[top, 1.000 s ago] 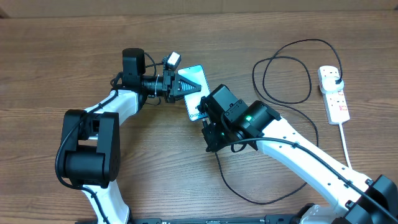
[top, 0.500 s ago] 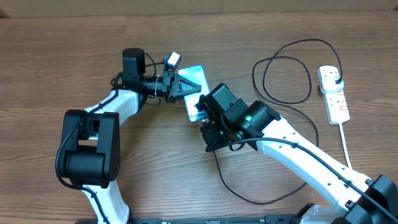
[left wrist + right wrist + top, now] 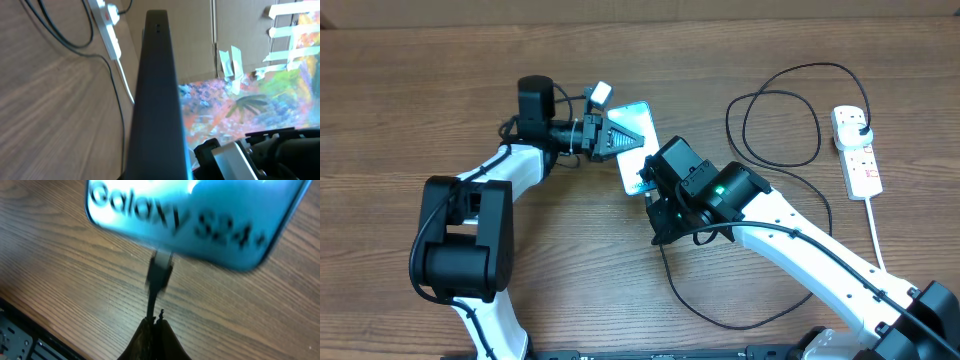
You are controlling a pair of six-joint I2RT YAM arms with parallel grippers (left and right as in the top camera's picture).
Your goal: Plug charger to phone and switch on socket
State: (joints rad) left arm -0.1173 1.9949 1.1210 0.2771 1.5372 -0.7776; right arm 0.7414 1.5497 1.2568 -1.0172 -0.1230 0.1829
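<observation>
The phone [image 3: 632,135], light blue screen with small text, is held off the table by my left gripper [image 3: 620,138], which is shut on its left long side. In the left wrist view its dark edge [image 3: 154,100] runs up the middle. My right gripper [image 3: 159,325] is shut on the charger cable just behind its connector tip [image 3: 160,272]. The tip touches the phone's [image 3: 195,215] lower edge. The charger's black cable [image 3: 760,150] loops across the table to its plug head [image 3: 861,120] in the socket [image 3: 856,150], a white power strip at the right.
The strip's thick white cord [image 3: 876,235] runs toward the front right edge. Slack black cable [image 3: 720,310] curves under my right arm. Cardboard wall and taped paper [image 3: 280,30] show behind the table.
The phone and my left gripper have barely moved. My right gripper with the cable stays close beneath the phone's lower edge.
</observation>
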